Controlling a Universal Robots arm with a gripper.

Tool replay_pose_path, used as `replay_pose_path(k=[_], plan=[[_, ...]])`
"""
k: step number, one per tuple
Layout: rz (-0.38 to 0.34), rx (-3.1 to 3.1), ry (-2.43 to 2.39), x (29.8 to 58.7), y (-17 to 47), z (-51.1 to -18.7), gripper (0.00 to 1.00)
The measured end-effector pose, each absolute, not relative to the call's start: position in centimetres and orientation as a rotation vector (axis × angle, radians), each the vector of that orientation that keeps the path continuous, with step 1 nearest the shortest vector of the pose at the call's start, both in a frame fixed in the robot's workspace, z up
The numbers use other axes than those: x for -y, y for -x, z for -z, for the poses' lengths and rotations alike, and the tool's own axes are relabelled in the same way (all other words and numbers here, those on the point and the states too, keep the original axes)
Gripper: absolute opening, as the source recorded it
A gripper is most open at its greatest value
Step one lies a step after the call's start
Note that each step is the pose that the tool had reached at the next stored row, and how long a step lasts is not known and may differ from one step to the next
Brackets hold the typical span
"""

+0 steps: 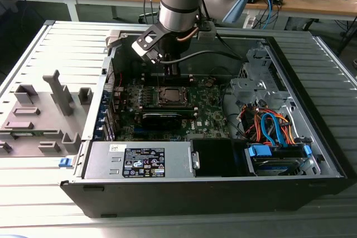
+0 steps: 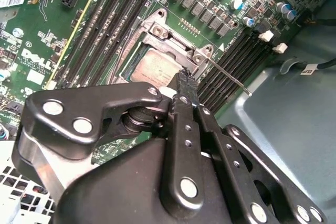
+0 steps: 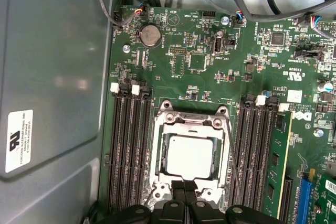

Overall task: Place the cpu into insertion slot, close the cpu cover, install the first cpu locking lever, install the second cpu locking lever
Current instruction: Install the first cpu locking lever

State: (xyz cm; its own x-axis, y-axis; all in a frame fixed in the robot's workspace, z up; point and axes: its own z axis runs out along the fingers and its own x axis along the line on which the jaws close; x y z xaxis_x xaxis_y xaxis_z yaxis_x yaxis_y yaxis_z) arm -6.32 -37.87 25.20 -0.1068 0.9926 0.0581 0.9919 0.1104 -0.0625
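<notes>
The cpu (image 3: 189,156) is seated flat in the insertion slot (image 3: 163,157), metal top facing up. It is square, so no axis is longer, and its edges run parallel to the memory slots (image 3: 128,150) on either side. The cpu cover (image 3: 190,125) lies down over the socket and frames the chip through its window. The hand (image 3: 185,188) stands at one edge of the cover, fingers together with nothing visible between them. In the second wrist view, a thin metal lever (image 2: 228,76) projects from a socket corner across the adjacent memory slots. A coin cell (image 3: 149,35) sits further along the board and a grey case wall (image 3: 52,77) borders it. In the exterior view, the open case rests on the bench (image 1: 33,204), with the power supply (image 1: 142,160) and coloured cables (image 1: 273,126) inside
</notes>
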Motion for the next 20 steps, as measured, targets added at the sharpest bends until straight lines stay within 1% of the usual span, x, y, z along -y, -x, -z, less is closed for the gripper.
replay_pose_path(k=[20], plan=[[-0.019,2.385,1.913,37.87,6.31,-25.19,0.11]])
